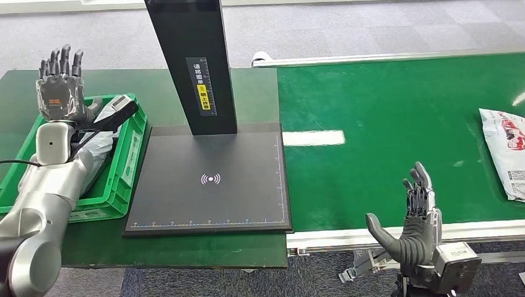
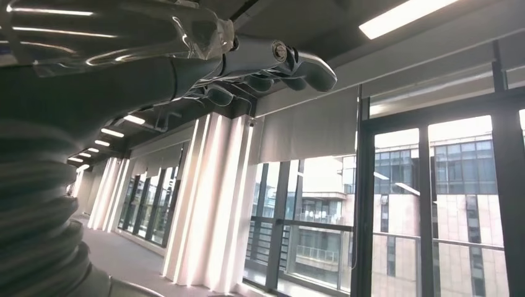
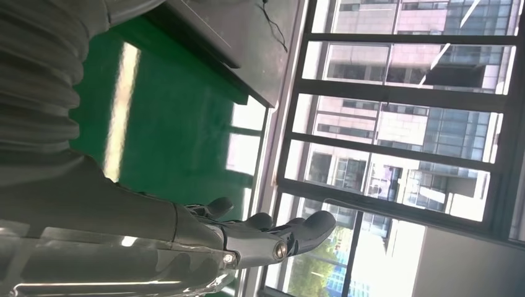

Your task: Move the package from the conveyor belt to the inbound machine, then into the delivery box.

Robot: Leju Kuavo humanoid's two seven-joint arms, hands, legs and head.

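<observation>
I see one package (image 1: 504,151) at the right edge of the frame, lying on the green conveyor belt (image 1: 384,136). My left hand (image 1: 60,83), upper left, and my right hand (image 1: 413,232), lower right, both have fingers apart and hold nothing. My wrist views add windows (image 2: 396,204).

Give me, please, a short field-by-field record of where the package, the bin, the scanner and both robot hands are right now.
package on belt: white package at the conveyor belt's far right, untouched
inbound machine: black scan plate, bare
delivery box: green bin left of plate, a bagged item inside
left robot hand: raised over bin, holds nothing
right robot hand: open at belt's near edge
</observation>
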